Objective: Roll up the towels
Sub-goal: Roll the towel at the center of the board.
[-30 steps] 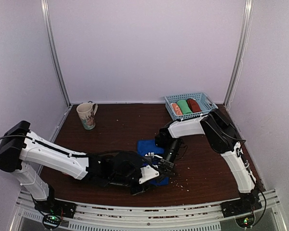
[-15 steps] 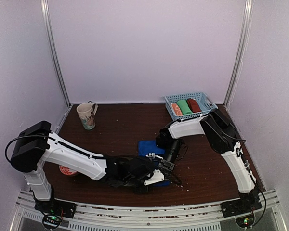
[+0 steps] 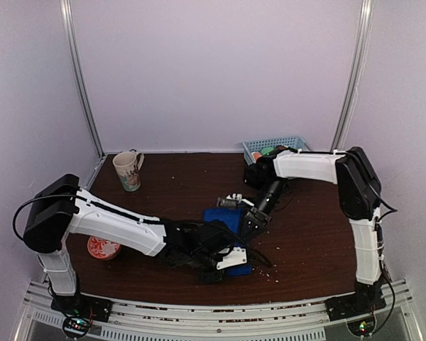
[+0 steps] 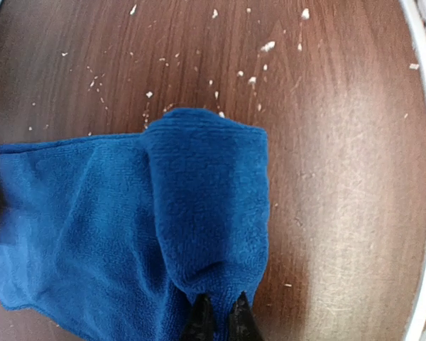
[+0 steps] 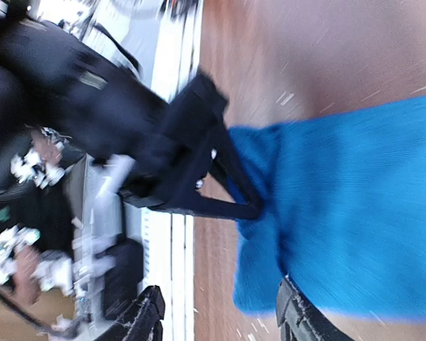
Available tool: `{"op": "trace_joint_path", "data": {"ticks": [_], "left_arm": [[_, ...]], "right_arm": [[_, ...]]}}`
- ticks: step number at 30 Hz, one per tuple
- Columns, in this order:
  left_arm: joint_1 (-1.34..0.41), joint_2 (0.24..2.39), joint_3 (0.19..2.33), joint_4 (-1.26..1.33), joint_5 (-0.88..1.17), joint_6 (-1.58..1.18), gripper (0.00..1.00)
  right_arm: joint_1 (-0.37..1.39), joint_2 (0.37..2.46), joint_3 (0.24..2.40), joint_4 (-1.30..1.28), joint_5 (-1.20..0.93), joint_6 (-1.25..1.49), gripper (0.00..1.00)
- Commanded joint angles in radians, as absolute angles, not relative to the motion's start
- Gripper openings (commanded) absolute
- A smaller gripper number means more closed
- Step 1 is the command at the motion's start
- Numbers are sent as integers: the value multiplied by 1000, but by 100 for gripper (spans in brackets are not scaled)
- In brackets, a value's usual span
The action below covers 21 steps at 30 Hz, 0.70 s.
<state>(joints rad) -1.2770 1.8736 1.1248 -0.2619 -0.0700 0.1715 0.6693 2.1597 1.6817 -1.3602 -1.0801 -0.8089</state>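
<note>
The folded end of the blue towel (image 4: 128, 234) is pinched tight by the left gripper (image 4: 219, 314), its long axis laid straight ahead of the fingers (image 4: 201, 321). The right gripper (image 5: 221, 302) is spread wide, nothing held.

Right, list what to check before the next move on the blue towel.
1. Left pincer shut on the blue towel: ok, it pinches the end of the folded flap.
2. Right pincer open: ok, its jaws stand apart.
3. Right pincer off the cloth: ok, it has lifted clear.
4. Roll formed: not ok, only one flap is folded over and the rest lies loose and wrinkled.
5. Basket free for drop-off: cannot tell, the right arm hides part of it.
</note>
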Motion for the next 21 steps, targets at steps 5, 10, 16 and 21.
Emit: {"op": "trace_joint_path", "data": {"ticks": [5,10,16,21], "left_arm": [[-1129,1987,1264,-439,443,2,0],[-999,2097,1355,-480,708,-101,0],[-893,2190,1392,-498,887,-172,0],[-849,2278,1456,-551,1036,-157,0]], "right_arm": [[465,1823,1701,-1141,-814,-507,50],[456,1516,1548,-782,-563,-399,50],[466,1343,1454,-745,-803,-427,52],[658,1344,1279,-809,-687,-590,47]]}}
